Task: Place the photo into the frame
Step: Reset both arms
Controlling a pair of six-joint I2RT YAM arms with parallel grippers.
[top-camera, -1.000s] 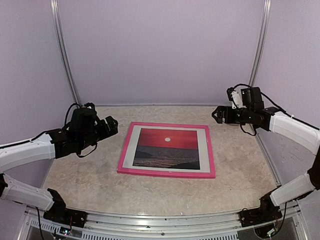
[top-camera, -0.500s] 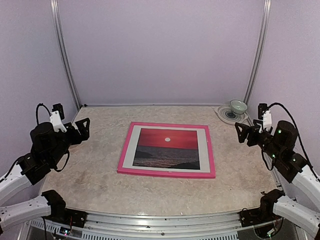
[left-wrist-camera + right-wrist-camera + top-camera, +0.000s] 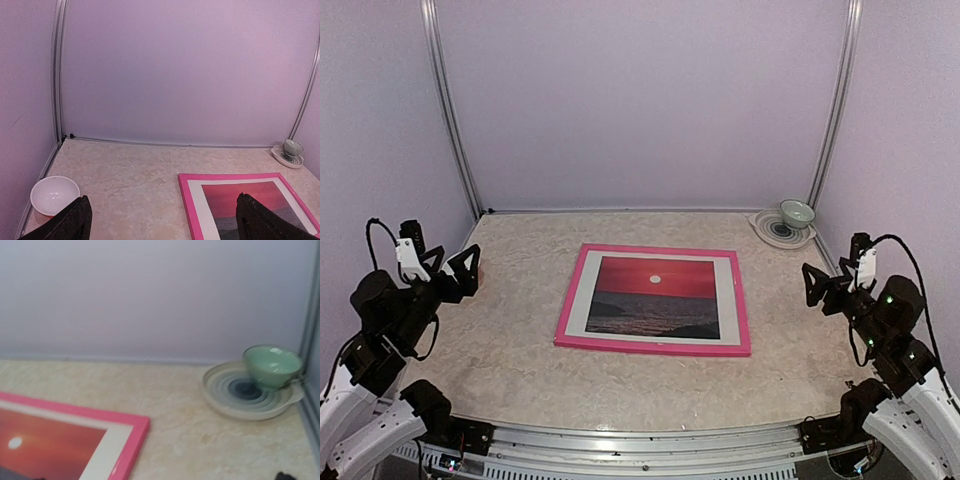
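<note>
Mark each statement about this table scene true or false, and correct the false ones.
1. The photo lies face up inside the pink frame. True.
2. The left tool is shut on the frame. False: it is open, holds nothing and hangs apart from the frame, at the left side of the table.
3. A green cup stands on a ringed plate in the far right corner. True.
4. The white bowl sits on the photo. False: it stands on the table at its left side, apart from the frame.
5. The right tool is open and empty. True.
</note>
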